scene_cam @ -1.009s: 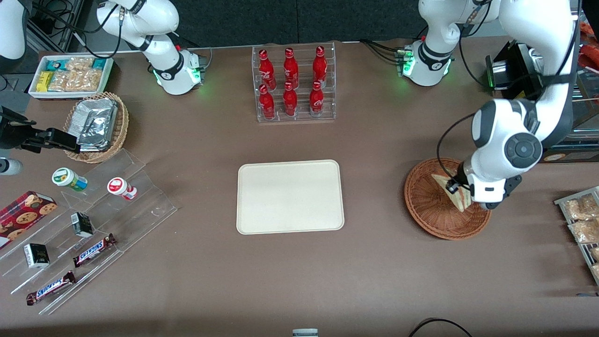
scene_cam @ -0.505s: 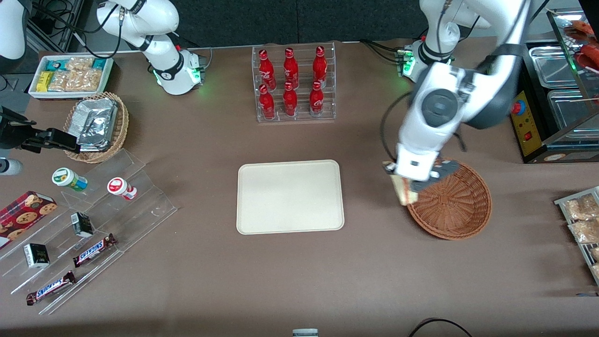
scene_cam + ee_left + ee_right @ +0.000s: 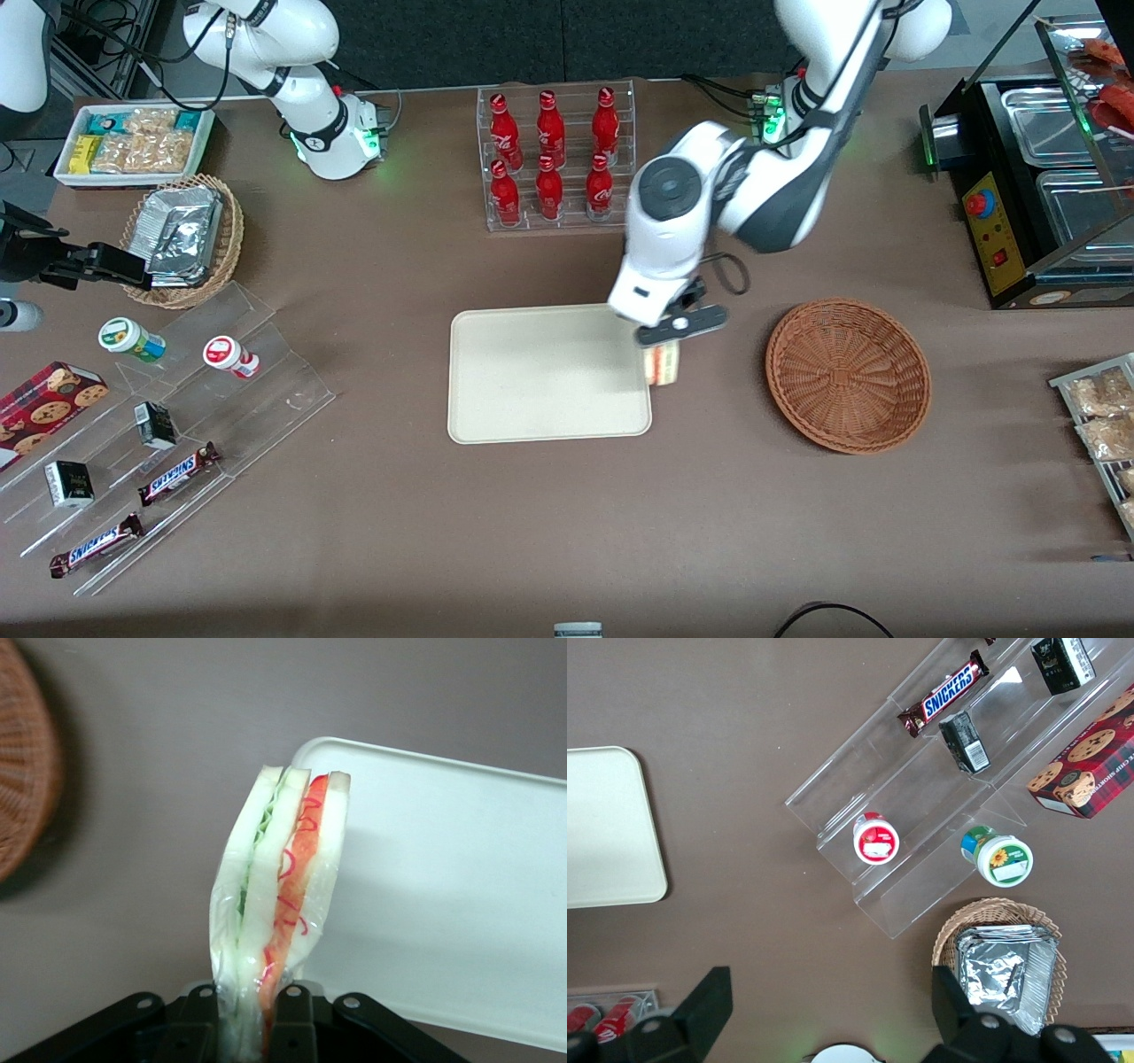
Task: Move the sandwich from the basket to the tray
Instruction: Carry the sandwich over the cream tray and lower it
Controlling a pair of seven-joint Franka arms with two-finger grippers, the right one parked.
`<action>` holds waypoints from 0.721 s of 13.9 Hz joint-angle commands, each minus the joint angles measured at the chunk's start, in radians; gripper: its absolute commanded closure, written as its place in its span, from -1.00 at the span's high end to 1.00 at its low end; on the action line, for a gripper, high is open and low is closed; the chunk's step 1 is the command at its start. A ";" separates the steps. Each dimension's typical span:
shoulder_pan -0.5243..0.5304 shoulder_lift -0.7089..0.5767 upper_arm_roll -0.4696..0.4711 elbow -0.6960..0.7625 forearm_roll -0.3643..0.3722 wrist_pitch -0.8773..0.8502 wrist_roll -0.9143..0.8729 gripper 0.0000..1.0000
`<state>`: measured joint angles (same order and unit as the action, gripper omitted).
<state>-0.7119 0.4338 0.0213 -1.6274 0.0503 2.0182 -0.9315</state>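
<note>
Hand [image 3: 251,1028]: fingers drawn in narrow and clamped on the sandwich [image 3: 279,895], gripping its lower end between two black pads [image 3: 297,1028]; in the front view the hand [image 3: 666,347] hangs under the white wrist at the edge of the tray [image 3: 532,390] that faces the basket. Sandwich: held clear of the desk [image 3: 567,532], wrapped in clear film, standing out lengthwise from the pads; the wrist view shows pale bread slices with a green layer on one side and a red-pink layer on the other, detail the front view does not give, where the sandwich [image 3: 663,365] appears only as a small pale block with a red edge below the black finger mount. Position: the sandwich sits over the tray's rim, partly above bare desk, between tray and basket [image 3: 848,374] and much closer to the tray. Tray [image 3: 461,904]: cream, flat, nothing on it in either view. Basket: reddish-brown wicker, round, holding nothing in the front view; the wrist view catches only a blurred arc of its rim [image 3: 22,788]. Farther from the front camera: a clear rack of red bottles [image 3: 555,159], seen in the front view and partly in the right wrist view.
</note>
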 commanded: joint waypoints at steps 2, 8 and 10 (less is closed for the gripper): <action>-0.020 0.209 -0.007 0.207 -0.018 0.002 0.005 -1.00; -0.044 0.336 -0.015 0.270 -0.018 0.123 -0.010 -1.00; -0.056 0.367 -0.017 0.291 -0.017 0.125 -0.012 -1.00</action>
<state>-0.7446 0.7572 -0.0034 -1.3978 0.0415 2.1484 -0.9315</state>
